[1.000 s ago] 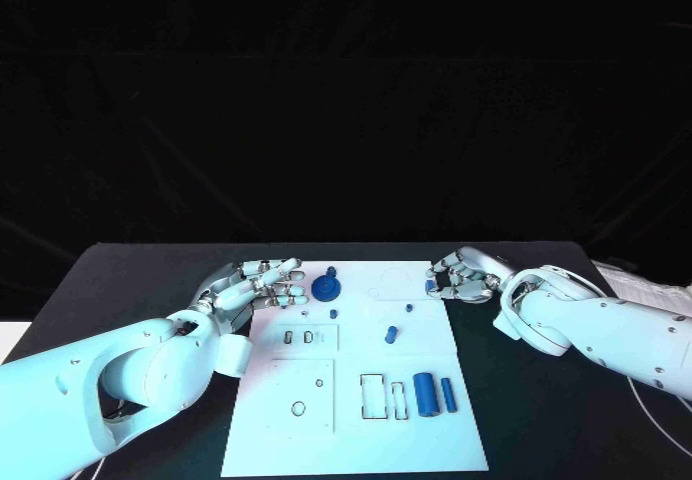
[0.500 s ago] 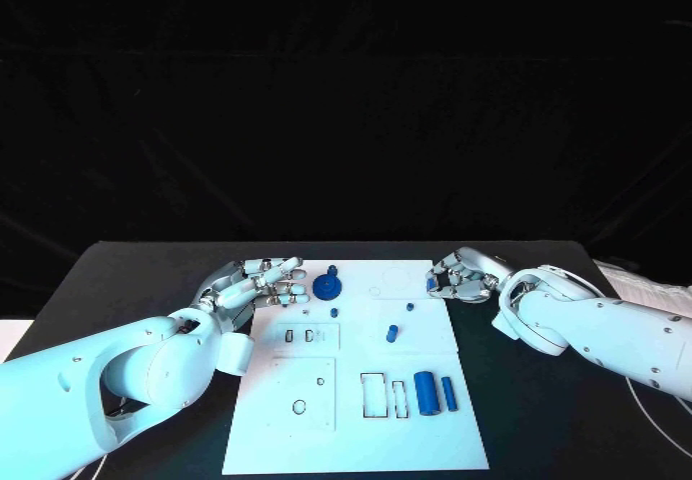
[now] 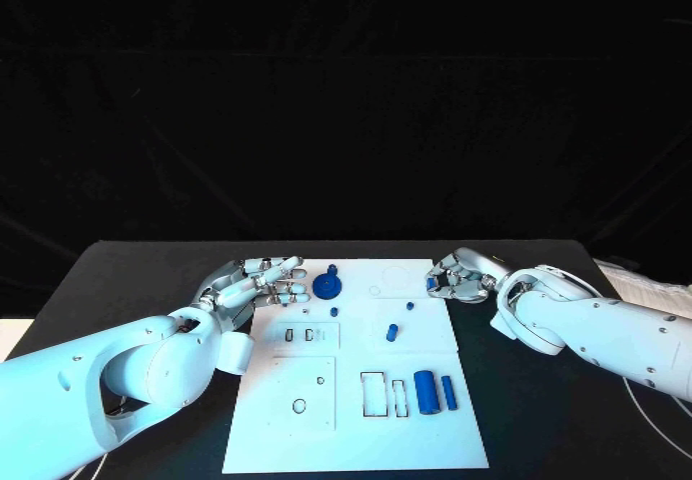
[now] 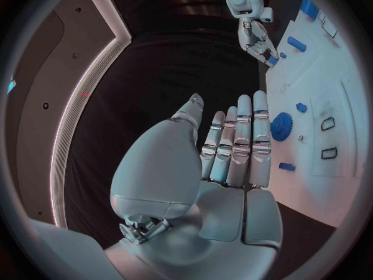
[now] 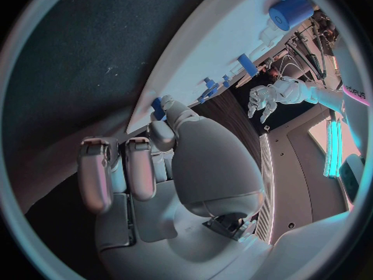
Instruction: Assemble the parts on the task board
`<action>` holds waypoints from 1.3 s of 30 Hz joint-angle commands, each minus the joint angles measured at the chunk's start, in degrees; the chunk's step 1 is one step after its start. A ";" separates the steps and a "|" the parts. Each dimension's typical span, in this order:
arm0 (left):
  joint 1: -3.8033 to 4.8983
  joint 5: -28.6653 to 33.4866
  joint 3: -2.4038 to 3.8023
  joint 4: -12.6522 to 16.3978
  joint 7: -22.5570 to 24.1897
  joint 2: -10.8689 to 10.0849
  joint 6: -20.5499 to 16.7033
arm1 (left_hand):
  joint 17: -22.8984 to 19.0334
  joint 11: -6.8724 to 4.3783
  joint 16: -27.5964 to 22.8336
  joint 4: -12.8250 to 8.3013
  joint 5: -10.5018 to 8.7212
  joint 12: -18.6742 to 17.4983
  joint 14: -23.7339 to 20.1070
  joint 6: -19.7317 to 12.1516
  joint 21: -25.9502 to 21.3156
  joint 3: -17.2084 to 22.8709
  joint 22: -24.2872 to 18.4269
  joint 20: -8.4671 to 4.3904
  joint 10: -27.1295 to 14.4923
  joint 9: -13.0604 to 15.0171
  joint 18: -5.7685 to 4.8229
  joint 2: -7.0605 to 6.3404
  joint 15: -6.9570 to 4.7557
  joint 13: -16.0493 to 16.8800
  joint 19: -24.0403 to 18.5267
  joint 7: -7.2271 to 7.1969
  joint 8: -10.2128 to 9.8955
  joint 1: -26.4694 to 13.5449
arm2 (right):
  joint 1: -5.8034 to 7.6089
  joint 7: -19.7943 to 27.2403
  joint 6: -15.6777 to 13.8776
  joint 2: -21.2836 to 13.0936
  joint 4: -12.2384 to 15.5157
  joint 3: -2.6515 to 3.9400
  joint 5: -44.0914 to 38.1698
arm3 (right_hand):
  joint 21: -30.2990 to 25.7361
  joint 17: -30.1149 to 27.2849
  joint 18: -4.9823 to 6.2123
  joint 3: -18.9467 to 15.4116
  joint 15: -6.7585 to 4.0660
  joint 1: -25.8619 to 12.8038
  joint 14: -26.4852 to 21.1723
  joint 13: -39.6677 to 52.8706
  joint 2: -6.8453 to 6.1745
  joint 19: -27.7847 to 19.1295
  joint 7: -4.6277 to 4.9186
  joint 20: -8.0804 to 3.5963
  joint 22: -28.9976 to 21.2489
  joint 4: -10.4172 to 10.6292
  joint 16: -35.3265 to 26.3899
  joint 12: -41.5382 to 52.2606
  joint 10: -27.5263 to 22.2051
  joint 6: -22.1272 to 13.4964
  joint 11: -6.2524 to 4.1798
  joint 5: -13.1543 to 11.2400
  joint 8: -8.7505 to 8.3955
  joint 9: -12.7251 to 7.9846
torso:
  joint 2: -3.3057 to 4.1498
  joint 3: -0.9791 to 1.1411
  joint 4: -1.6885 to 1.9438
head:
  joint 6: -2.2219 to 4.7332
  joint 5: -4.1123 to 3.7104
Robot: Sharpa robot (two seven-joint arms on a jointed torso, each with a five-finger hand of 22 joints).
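The white task board [image 3: 361, 440] lies in the middle of the black table. A blue gear [image 3: 327, 288] [image 4: 281, 126] sits near its far left corner, with a small blue peg [image 3: 332, 270] just beyond it. My left hand [image 3: 260, 283] [image 4: 233, 149] hovers beside the gear at the board's left edge, fingers straight and apart, holding nothing. My right hand [image 3: 462, 277] [image 5: 148, 162] is at the board's far right edge, fingers curled, pinching a small blue part [image 3: 433, 288] [image 5: 158, 107]. A blue cylinder [image 3: 426, 389] and a thin blue bar [image 3: 449, 393] lie near the front right.
Small blue pieces [image 3: 391, 333] [image 3: 410, 307] [image 3: 335, 312] lie loose in the board's middle. Outlined slots [image 3: 374, 395] and holes [image 3: 299, 407] mark its front half. Bare black table [image 3: 130, 290] runs along both sides of the board.
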 commanded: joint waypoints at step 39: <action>0.04 -0.24 0.02 -1.47 0.13 0.21 1.08 | 0.31 -0.02 -0.31 -0.78 -0.19 -0.46 -0.16 -0.02 -0.46 0.19 -0.07 0.12 0.06 -0.02 0.50 0.87 0.19 -0.06 0.48 0.07 -0.45 0.21 | 2.27 -16.42 -2.46 2.68 13.42 0.42 1.43 | 0.09 5.83 -0.71 3.71 -1.44 -1.20 4.01 -0.16 2.80 0.32 -1.20 -1.42 7.34 -1.13 -0.59 -0.41 0.83 2.98 -1.48 -0.38 1.21 0.41 | -0.45 -0.25 0.18 | -0.45 1.08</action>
